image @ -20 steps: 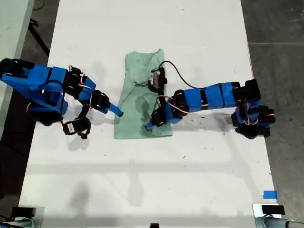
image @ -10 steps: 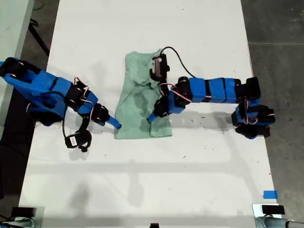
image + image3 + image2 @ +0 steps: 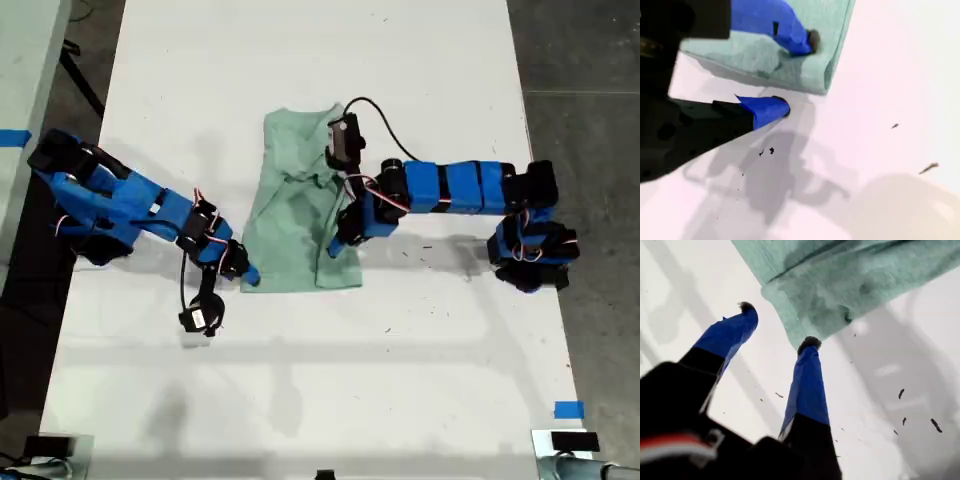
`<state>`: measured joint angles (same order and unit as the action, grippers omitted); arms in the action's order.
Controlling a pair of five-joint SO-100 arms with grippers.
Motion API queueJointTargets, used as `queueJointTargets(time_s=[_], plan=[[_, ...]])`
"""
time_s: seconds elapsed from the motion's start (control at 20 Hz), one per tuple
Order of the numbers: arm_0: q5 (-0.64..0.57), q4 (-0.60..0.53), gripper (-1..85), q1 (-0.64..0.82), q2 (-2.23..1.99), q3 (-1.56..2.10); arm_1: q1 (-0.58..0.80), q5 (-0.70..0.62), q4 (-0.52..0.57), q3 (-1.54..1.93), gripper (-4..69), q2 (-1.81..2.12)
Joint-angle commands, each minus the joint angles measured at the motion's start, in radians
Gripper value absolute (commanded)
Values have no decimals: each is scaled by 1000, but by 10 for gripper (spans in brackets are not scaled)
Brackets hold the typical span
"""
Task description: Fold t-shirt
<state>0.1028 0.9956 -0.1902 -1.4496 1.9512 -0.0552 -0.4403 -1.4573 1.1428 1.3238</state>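
Note:
The pale mint-green t-shirt (image 3: 295, 210) lies flat in a narrow, lengthwise-folded shape at the middle of the white table (image 3: 300, 60). My first gripper (image 3: 250, 273) reaches in from the exterior view's left and is open at the shirt's near corner there. In the first wrist view, one fingertip (image 3: 810, 342) touches the corner of the t-shirt (image 3: 840, 285). My second gripper (image 3: 336, 247) comes from the exterior view's right. It is open over the folded edge of the t-shirt (image 3: 827, 75), with one finger (image 3: 795, 35) above the cloth and the other (image 3: 765, 110) above the bare table.
A black cable (image 3: 375, 120) loops above the second arm. A small black camera module (image 3: 200, 318) hangs by the first arm. Blue tape (image 3: 568, 409) marks the table near the exterior view's lower right corner. Dark floor borders the table on both sides.
The first arm swung down and toward the shirt, bringing its gripper to the shirt's near corner. The second gripper drew back across the shirt toward the edge on the exterior view's right.

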Motion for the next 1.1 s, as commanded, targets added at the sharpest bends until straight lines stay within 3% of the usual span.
queueJointTargets(time_s=[0.0, 0.15, 0.25, 0.35, 0.45, 0.65, 0.8, 0.85, 0.95, 1.05], plan=[[15, 25, 0, 38, 5, -55, -2, 49, 21, 143, 181, 161], [11, 103, -1, 57, -12, -80, -3, 103, 104, 419, 130, 325], [9, 202, -1, 60, -48, -129, 3, 132, 149, 566, 54, 405], [-5, 291, -1, 69, -67, -192, 8, 144, 190, 653, 36, 436], [-51, 311, -1, 74, -107, -247, 8, 149, 224, 687, 34, 439], [-305, 282, -1, 89, 83, -611, 9, 150, 253, 726, 32, 446], [-405, 321, -1, 115, 422, -1006, 9, 161, 261, 753, 31, 477], [-411, 382, 25, 126, 541, -1170, 8, 169, 265, 764, 31, 489], [-460, 374, 307, 140, 584, -1206, 6, 176, 270, 788, 34, 515], [-512, 446, 375, 149, 531, -1206, 9, 179, 278, 813, 34, 540]])
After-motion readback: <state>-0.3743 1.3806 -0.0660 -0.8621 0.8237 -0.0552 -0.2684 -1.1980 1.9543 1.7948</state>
